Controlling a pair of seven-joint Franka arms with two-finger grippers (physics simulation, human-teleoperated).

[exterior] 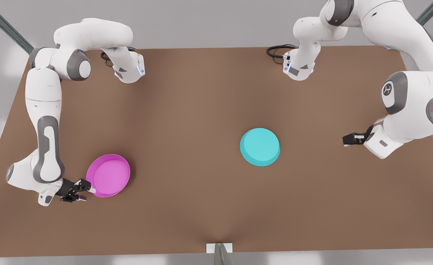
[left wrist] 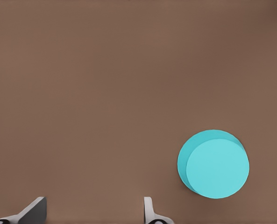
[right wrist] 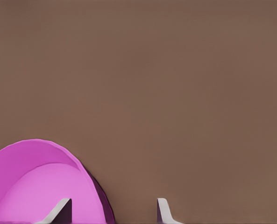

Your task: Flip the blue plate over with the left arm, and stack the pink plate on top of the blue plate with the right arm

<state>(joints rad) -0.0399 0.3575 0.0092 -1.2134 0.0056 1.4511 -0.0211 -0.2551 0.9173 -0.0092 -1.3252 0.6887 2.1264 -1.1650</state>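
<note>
The brown table [exterior: 201, 147] carries both plates; right pincer [exterior: 87, 191] straddles the pink plate's [exterior: 109, 176] rim, left pincer [exterior: 345, 140] gapes empty.

A round, shallow magenta-pink plastic plate [right wrist: 33, 186] with a raised rim lies right way up on the plain brown tabletop [right wrist: 175, 84]. Its lighter pink inner floor faces up, and the outer wall on the side toward the open tabletop looks dark purple in shade. The right arm's hand [right wrist: 114, 212] is at the plate's edge, its two pale fingers spread apart: one fingertip [right wrist: 60, 211] sits over the plate's inner floor, the other [right wrist: 164, 210] is outside over bare tabletop, so the rim stands between them.
</note>
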